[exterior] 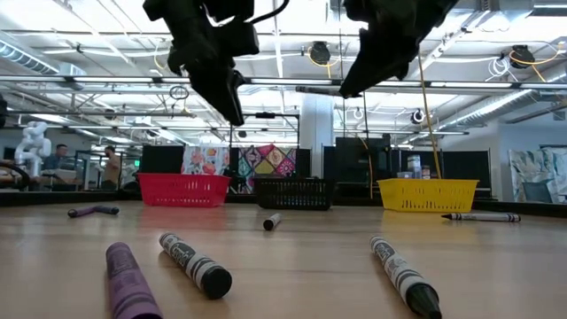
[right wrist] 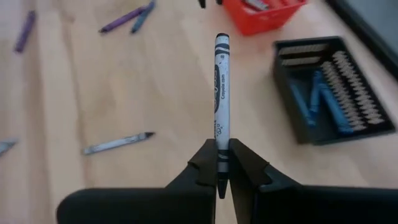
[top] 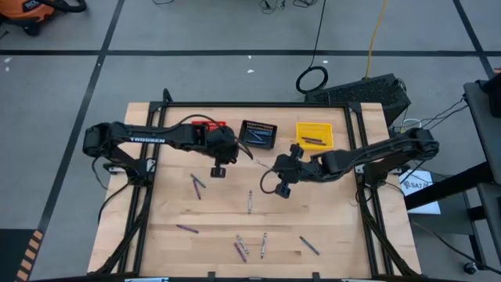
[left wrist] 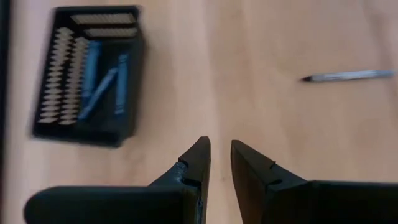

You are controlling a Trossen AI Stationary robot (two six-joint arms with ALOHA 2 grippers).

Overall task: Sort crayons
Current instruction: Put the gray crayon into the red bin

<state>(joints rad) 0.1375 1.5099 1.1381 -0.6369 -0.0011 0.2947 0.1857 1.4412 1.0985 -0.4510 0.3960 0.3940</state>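
A grey crayon [right wrist: 221, 93] is held pinched near its tip in the right hand [right wrist: 222, 169], raised above the middle of the bench [top: 329, 227] just in front of the baskets. The left hand [left wrist: 220, 163] is empty, its fingers set narrowly apart, and hangs over the bench near the black basket [top: 258, 133]. The sorting is judged partly done: blue crayons [left wrist: 102, 78] are seen in the black basket, some crayons in the yellow basket [top: 315, 135], and at least 1 in the red basket [right wrist: 264, 14]. About 9 crayons [top: 249, 247] are left scattered on the bench. The red basket is largely hidden under the left arm in the high view, so its contents cannot be counted.
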